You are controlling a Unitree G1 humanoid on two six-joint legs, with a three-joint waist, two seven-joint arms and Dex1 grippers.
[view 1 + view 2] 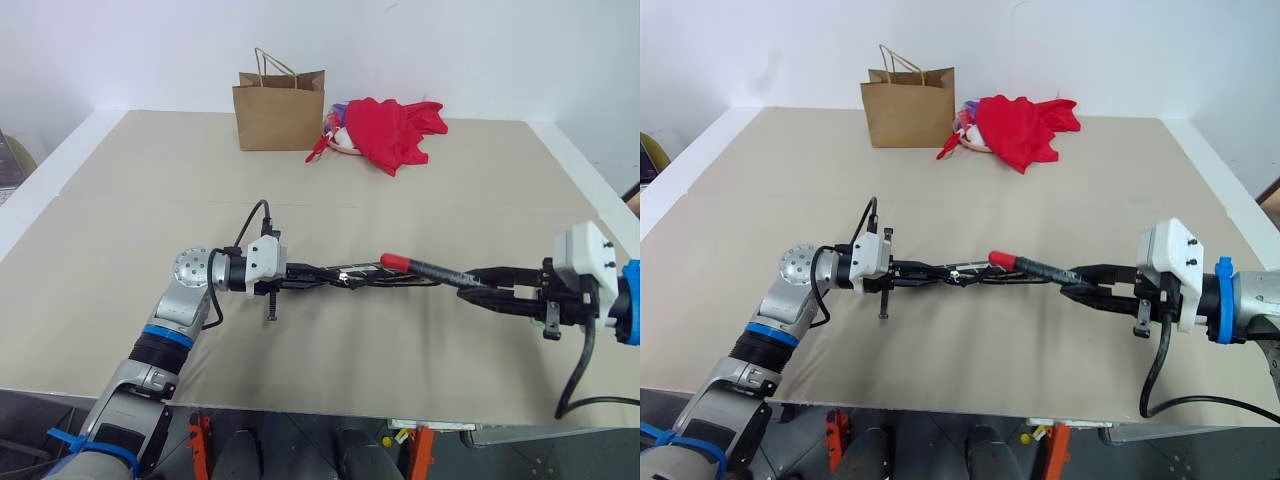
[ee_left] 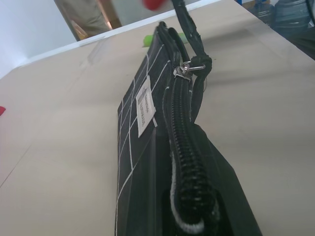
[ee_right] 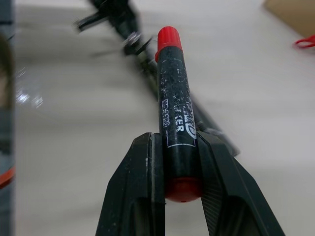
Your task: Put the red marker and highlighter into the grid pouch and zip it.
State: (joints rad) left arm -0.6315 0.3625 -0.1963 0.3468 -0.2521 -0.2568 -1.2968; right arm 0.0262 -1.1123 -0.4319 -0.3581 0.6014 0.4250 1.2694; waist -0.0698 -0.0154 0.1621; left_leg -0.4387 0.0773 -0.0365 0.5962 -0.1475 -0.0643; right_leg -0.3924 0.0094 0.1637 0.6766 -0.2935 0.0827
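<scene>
From the head, the left gripper [image 1: 292, 272] clamps the pouch [image 1: 345, 276] by one end, edge-up above the table [image 1: 120, 200], likely to present its mouth. The left wrist view shows the zipper pull [image 2: 189, 66] far along, with the highlighter [image 2: 147, 39] beyond. In the right wrist view, the right gripper [image 3: 181, 147] pinches the marker [image 3: 174, 98], aimed pouchward.

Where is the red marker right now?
The red marker is clamped in the right gripper, held above the table, its red tip pointing at the grid pouch that the left gripper holds up in the middle.
</scene>
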